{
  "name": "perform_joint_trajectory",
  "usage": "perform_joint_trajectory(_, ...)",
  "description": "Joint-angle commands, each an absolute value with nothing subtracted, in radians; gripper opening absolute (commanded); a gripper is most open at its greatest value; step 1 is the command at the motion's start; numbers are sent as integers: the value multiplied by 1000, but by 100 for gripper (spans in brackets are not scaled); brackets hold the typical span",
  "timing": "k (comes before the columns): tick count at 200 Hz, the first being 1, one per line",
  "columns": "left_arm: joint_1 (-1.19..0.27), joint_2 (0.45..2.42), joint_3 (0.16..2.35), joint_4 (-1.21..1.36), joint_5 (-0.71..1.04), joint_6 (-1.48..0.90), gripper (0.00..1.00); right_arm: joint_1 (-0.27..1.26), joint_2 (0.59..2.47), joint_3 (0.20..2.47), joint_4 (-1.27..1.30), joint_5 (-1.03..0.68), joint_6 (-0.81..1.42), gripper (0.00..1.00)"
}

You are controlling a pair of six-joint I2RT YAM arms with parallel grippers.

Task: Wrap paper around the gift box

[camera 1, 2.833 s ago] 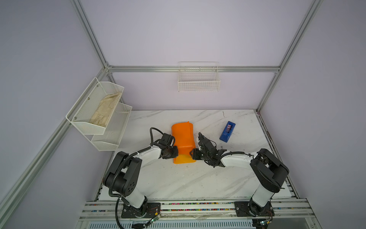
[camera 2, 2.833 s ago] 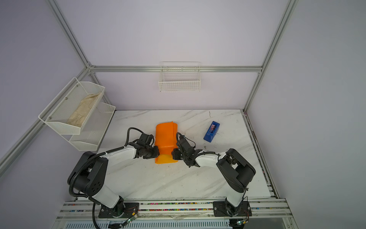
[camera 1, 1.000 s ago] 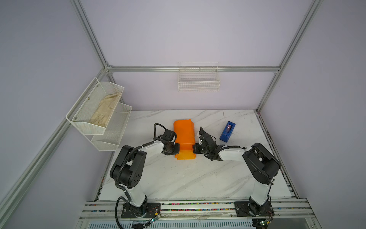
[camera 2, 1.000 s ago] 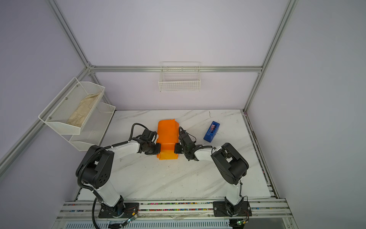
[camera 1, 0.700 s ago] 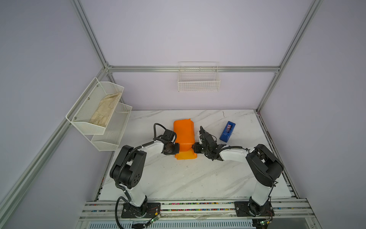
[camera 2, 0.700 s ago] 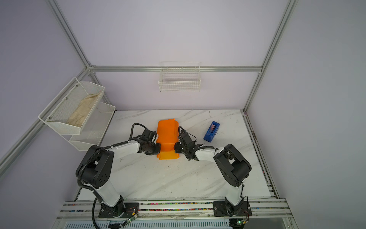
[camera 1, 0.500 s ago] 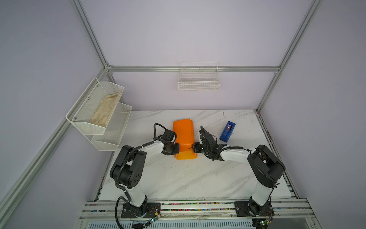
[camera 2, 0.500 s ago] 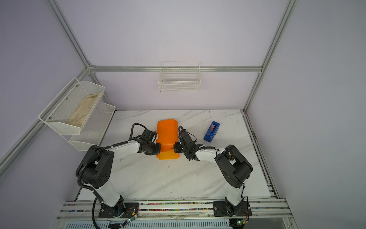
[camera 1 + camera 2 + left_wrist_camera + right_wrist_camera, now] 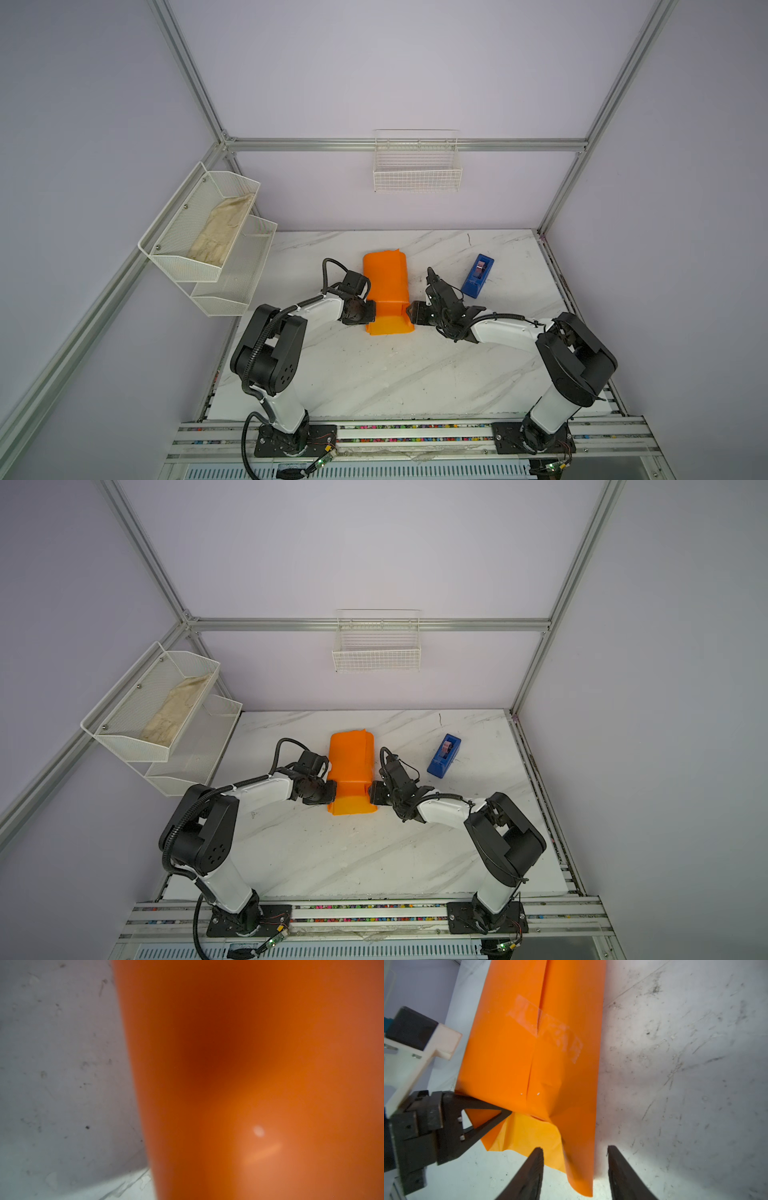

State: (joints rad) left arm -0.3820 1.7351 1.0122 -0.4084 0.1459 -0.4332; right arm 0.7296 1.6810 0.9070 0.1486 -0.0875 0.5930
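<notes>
Paper (image 9: 384,286) folded into one long orange parcel lies near the middle of the tabletop (image 9: 374,374), seen in both top views (image 9: 349,766). One strip of clear tape (image 9: 550,1030) crosses its seam. The gift box itself is hidden from every view. One blue tape dispenser (image 9: 477,276) sits to the parcel's right, apart from it. Two arms reach low and inward from their bases at the near rail, forearms almost level over the marble, and meet the parcel's near end from opposite sides. The left pincer (image 9: 371,312) is closed, with its tip against the parcel's left side where the end flap folds (image 9: 508,1112). Whether paper is caught between its fingers cannot be told. The left wrist view is filled with blurred orange (image 9: 249,1064). The right pincer (image 9: 409,311) stands open at the parcel's right side, its two fingers apart with the loose lower edge of the paper between them (image 9: 574,1148). One white wire basket (image 9: 417,178) hangs on the back wall. One two-tier mesh shelf (image 9: 183,266) hangs on the left wall, and its upper tier holds one crumpled beige cloth (image 9: 222,230).
</notes>
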Motion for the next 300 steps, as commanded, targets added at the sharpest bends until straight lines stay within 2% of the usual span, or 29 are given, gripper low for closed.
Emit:
perform_joint_trajectory(1, -390, 1727, 1119, -409, 161, -415, 1, 736, 1727, 945, 171, -138, 576, 60)
perform_joint_trajectory(16, -392, 1730, 1125, -411, 163, -413, 1, 736, 1767, 959, 184, -123, 574, 60)
perform_joint_trajectory(42, -395, 1735, 1132, -417, 167, -407, 2, 735, 1828, 995, 205, -97, 575, 53)
perform_joint_trajectory(85, -406, 1741, 1138, -418, 160, -397, 7, 736, 1890, 1034, 208, -48, 596, 30)
perform_joint_trajectory(111, -408, 1738, 1136, -422, 135, -408, 20, 736, 1901, 1040, 181, -31, 595, 13)
perform_joint_trajectory(152, -418, 1748, 1117, -419, 133, -423, 23, 736, 1896, 1024, 171, -25, 605, 0)
perform_joint_trajectory(160, -422, 1751, 1117, -416, 133, -425, 19, 736, 1897, 1021, 173, -26, 609, 0)
perform_joint_trajectory(183, -434, 1751, 1109, -404, 113, -435, 0, 736, 1904, 1020, 173, -30, 617, 0)
perform_joint_trajectory(223, -437, 1737, 1107, -400, 82, -451, 0, 736, 1898, 1014, 161, -20, 635, 0)
perform_joint_trajectory(237, -439, 1727, 1105, -406, 87, -458, 15, 736, 1896, 1007, 163, -17, 640, 0)
perform_joint_trajectory(253, -440, 1715, 1092, -416, 94, -466, 25, 736, 1896, 999, 171, -25, 645, 0)
perform_joint_trajectory(272, -442, 1708, 1063, -417, 106, -472, 28, 736, 1894, 993, 177, -26, 650, 0)
perform_joint_trajectory(300, -446, 1721, 1031, -411, 102, -472, 25, 736, 1896, 994, 178, -27, 653, 0)
